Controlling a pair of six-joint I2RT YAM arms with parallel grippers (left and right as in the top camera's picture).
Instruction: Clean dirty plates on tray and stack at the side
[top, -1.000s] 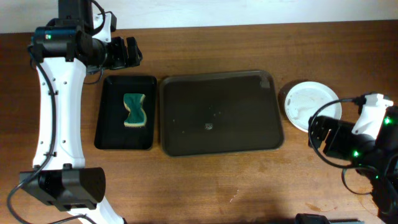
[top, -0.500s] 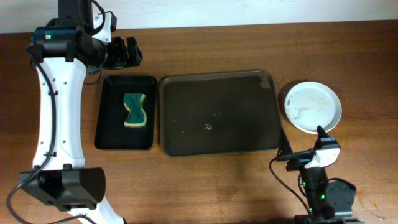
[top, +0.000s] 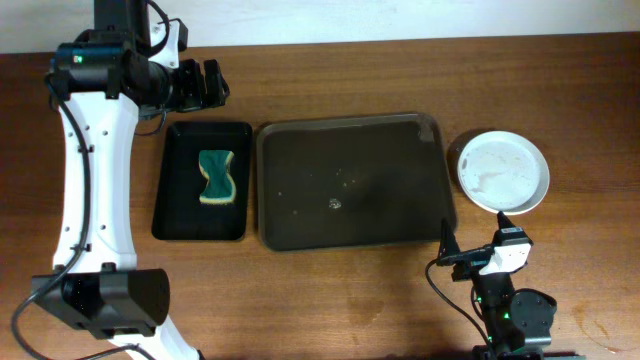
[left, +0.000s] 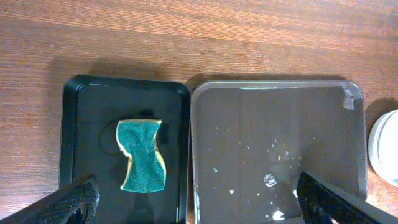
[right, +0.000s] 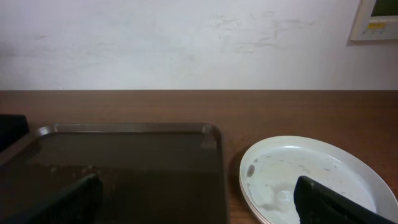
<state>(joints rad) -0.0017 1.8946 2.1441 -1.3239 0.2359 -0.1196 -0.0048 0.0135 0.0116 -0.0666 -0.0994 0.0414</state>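
Wooden surface (top: 350, 300) carries the dark brown tray (top: 380, 160) at its centre; stacked white plates (top: 503, 171) sit just beside it toward the right edge; left jaws gape wide near the far-left corner; right jaws likewise at the near edge.

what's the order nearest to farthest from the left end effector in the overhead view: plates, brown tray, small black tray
1. small black tray, right beside the left end effector, on the left side.
2. brown tray, in the middle.
3. plates, stacked at the far right.
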